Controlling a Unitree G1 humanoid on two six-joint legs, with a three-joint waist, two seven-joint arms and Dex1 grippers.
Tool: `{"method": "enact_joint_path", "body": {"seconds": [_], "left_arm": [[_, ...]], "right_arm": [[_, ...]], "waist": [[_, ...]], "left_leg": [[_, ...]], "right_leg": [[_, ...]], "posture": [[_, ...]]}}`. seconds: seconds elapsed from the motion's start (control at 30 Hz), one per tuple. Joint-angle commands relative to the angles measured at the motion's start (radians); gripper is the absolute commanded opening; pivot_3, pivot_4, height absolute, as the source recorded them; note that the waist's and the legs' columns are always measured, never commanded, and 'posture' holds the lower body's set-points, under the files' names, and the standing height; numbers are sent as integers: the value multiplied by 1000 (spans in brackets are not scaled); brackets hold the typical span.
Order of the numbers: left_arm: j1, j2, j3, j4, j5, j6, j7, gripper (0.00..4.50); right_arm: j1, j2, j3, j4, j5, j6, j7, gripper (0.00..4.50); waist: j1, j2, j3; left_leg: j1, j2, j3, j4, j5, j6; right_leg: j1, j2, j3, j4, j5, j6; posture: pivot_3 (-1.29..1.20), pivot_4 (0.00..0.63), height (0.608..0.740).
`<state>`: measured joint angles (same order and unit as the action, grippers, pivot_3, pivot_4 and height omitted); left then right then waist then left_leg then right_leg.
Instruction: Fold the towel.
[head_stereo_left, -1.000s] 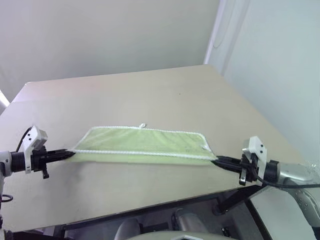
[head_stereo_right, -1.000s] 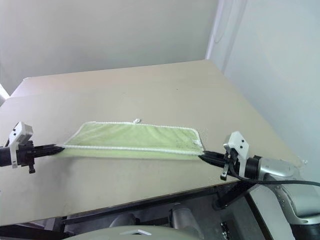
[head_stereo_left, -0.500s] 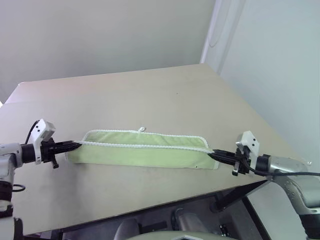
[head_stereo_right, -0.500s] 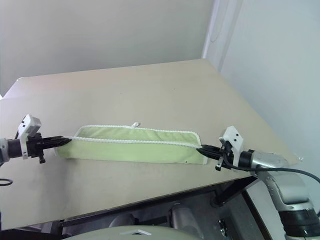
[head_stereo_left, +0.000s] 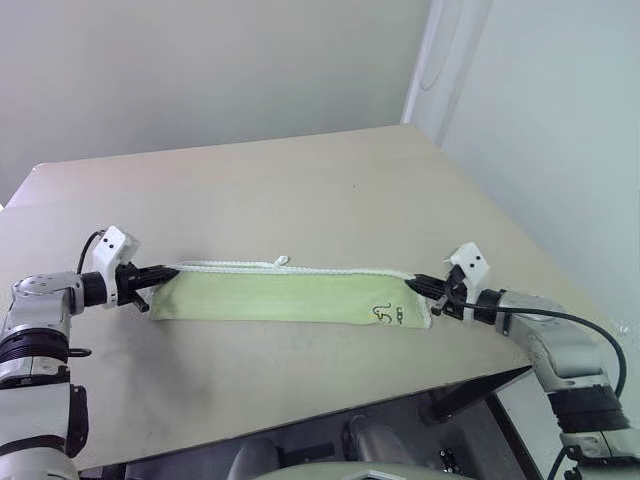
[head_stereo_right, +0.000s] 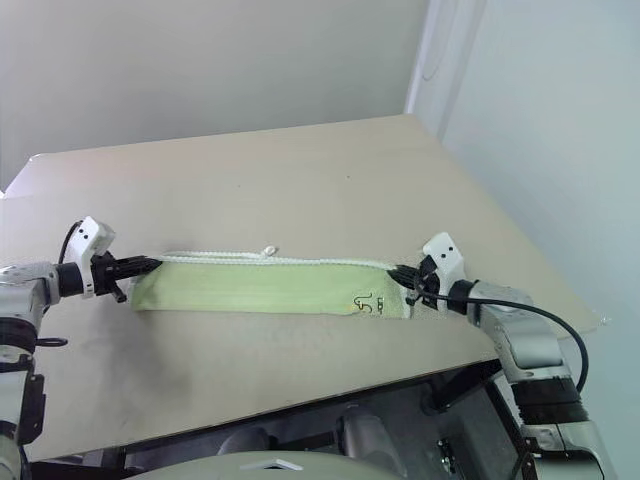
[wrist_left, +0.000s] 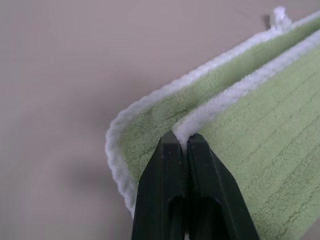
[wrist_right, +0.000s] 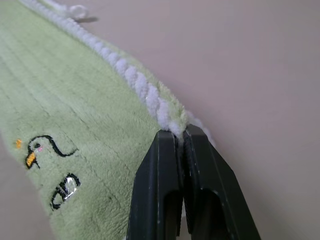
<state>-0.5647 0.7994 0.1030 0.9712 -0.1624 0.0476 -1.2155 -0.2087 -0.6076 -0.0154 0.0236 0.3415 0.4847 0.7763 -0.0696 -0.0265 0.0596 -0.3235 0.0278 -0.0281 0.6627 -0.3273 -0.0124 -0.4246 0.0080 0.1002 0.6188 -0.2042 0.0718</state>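
The towel (head_stereo_left: 280, 297), light green with white corded edging, lies on the table as a long folded strip, its near layer laid over toward the far edge. A small white loop (head_stereo_left: 284, 261) pokes out at its far edge and a dark embroidered mark (head_stereo_left: 387, 315) shows near its right end. My left gripper (head_stereo_left: 166, 271) is shut on the towel's left corner (wrist_left: 181, 135). At the other end, my right gripper (head_stereo_left: 418, 283) is shut on the right corner (wrist_right: 175, 129). Both hold the white edging just above the lower layer.
The beige table (head_stereo_left: 300, 190) stretches wide behind the towel. Its front edge (head_stereo_left: 300, 425) runs close below the towel and its right edge (head_stereo_left: 530, 250) lies just past my right arm. A white wall stands behind.
Both grippers have carried the held edge away from me and down, laying the near half over the far half. The towel now looks narrower, with the embroidered mark facing up.
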Motion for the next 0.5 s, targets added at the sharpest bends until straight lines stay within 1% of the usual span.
{"method": "enact_joint_path", "body": {"seconds": [0.03,0.07,0.17,0.4,0.43,0.47,0.5], "left_arm": [[-37,-12,2,22,18,-39,39,0],[-42,-17,5,29,15,-41,44,0],[-57,-26,8,52,16,-53,59,737],[-126,-40,20,150,36,-119,190,3247],[-134,-40,20,158,38,-120,204,3567],[-139,-40,19,164,39,-120,209,3980],[-142,-39,20,166,37,-119,207,4292]], "right_arm": [[-40,4,-12,17,-19,8,-26,40],[-43,6,-9,18,-22,17,-31,40],[-47,10,-2,11,-23,45,-39,795],[-47,32,0,-30,-16,90,-54,3333],[-49,37,-8,-32,-14,95,-65,3626],[-53,42,-21,-35,-7,102,-77,4076],[-58,49,-47,-38,11,118,-92,4389]], "waist": [[1,0,0],[1,0,0],[1,0,0],[0,0,0],[0,0,0],[-1,0,0],[-1,0,0]], "left_leg": [[0,0,0,0,0,0],[0,0,0,0,0,0],[0,0,0,0,0,0],[0,0,0,0,0,0],[0,0,0,0,0,0],[0,0,0,0,0,0],[0,0,0,0,0,0]], "right_leg": [[0,0,0,0,0,0],[0,0,0,1,0,0],[0,0,0,1,0,0],[0,0,0,1,0,0],[0,0,0,1,0,0],[0,0,0,1,0,0],[0,0,0,1,0,0]], "posture": [[0,0,740],[0,0,740],[0,0,740],[0,0,740],[0,0,740],[0,0,740],[0,0,740]]}}
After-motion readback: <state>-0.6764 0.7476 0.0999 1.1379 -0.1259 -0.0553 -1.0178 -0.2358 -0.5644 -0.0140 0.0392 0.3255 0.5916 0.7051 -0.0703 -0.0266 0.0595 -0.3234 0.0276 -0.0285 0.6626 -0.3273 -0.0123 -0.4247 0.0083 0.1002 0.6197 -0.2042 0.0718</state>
